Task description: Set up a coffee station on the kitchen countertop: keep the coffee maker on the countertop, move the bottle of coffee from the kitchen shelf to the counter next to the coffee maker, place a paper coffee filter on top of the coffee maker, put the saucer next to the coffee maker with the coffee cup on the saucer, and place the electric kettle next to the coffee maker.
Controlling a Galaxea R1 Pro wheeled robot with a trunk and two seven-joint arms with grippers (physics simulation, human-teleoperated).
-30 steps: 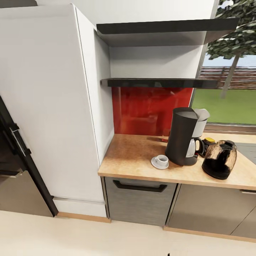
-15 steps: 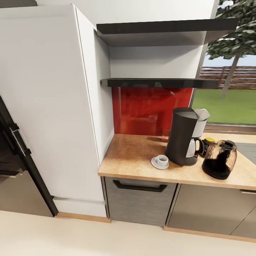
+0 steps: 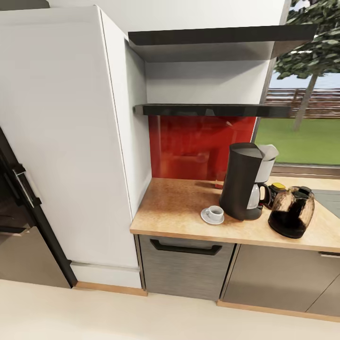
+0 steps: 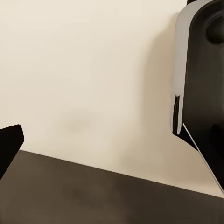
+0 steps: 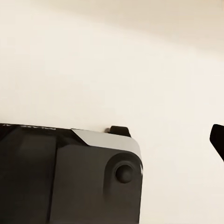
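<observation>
Grippers: state cannot be told; wrist views face pale floor.
Cup: on saucer, left of maker.
Kettle: right of maker.
Jar: behind kettle.
Bench: carrying all.

we see the coffee jar mostly hidden behind the kettle — just its yellow lid shows — and the coffee maker covers part of its own glass pot.

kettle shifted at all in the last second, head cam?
No. The electric kettle sits in the same spot as before, just right of the coffee maker near the front edge of the kitchen countertop.
</observation>
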